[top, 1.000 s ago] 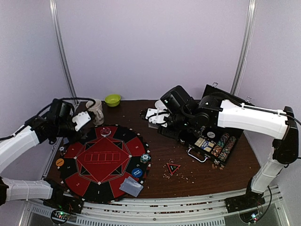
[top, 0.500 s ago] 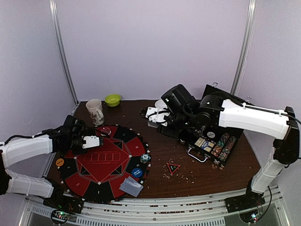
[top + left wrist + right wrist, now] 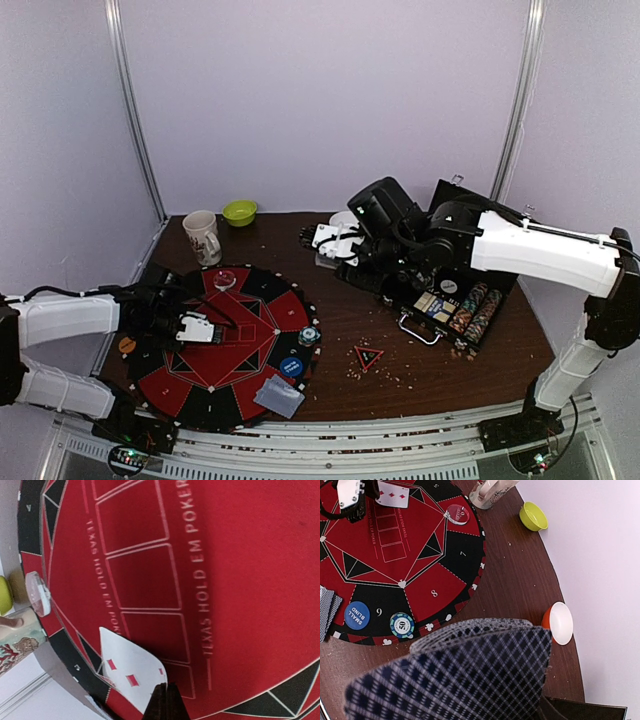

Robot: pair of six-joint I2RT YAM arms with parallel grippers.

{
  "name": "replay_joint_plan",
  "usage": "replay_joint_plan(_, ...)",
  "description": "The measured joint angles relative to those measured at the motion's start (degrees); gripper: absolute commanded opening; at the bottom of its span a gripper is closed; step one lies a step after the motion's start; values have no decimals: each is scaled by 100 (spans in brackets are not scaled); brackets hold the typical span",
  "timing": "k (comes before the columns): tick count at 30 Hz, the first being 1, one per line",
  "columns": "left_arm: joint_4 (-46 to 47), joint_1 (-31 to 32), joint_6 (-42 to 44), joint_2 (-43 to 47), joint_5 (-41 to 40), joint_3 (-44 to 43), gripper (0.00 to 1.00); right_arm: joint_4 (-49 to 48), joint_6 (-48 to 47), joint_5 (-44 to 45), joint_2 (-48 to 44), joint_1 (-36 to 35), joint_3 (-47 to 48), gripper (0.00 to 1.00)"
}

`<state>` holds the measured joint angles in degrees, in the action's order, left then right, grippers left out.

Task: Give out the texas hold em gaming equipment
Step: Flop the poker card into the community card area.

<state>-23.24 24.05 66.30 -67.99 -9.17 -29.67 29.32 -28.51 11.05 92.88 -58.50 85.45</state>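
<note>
My left gripper (image 3: 203, 330) is shut on one white-faced card with red diamonds (image 3: 129, 671), held low over the left part of the round red and black poker mat (image 3: 225, 345). The gripper (image 3: 165, 701) pinches the card's near edge. My right gripper (image 3: 324, 246) is shut on a deck of blue-check-backed cards (image 3: 470, 675), held above the table behind the mat. On the mat's right rim lie a blue button (image 3: 291, 366) and a striped chip (image 3: 309, 336), with a small pile of cards (image 3: 279, 396) at its near right. An orange button (image 3: 127, 345) lies at its left rim. A red-black triangle marker (image 3: 368, 356) lies on the table.
An open black chip case (image 3: 455, 300) with chip rows stands at the right under my right arm. A mug (image 3: 203, 236) and a green bowl (image 3: 239, 212) stand at the back left. An orange and white bowl (image 3: 559, 623) sits behind the mat. A clear round disc (image 3: 226, 280) lies on the mat's far rim.
My left arm has swung down from beside the mug to low over the mat's left part, the card still in its gripper. My right arm has barely moved.
</note>
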Motion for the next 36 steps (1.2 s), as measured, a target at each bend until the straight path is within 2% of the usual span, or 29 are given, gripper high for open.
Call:
replay_joint_plan(4,-197,-44,-72,68,168,249,0,-66,-4,0,-35,2,-55,46)
replay_joint_plan(13,-289,-417,-232,859,275,820,0,-192,-24,2,-203,2,-208,46)
replay_joint_plan(26,221,-533,-28,455,195,750,0,-208,-26,0,-221,2,-258,46)
replay_joint_plan(35,223,-538,-46,481,199,752,0,-251,-46,0,-232,4,-321,46)
replay_joint_plan(36,221,-538,-61,498,203,756,3,-251,-52,0,-232,4,-332,46)
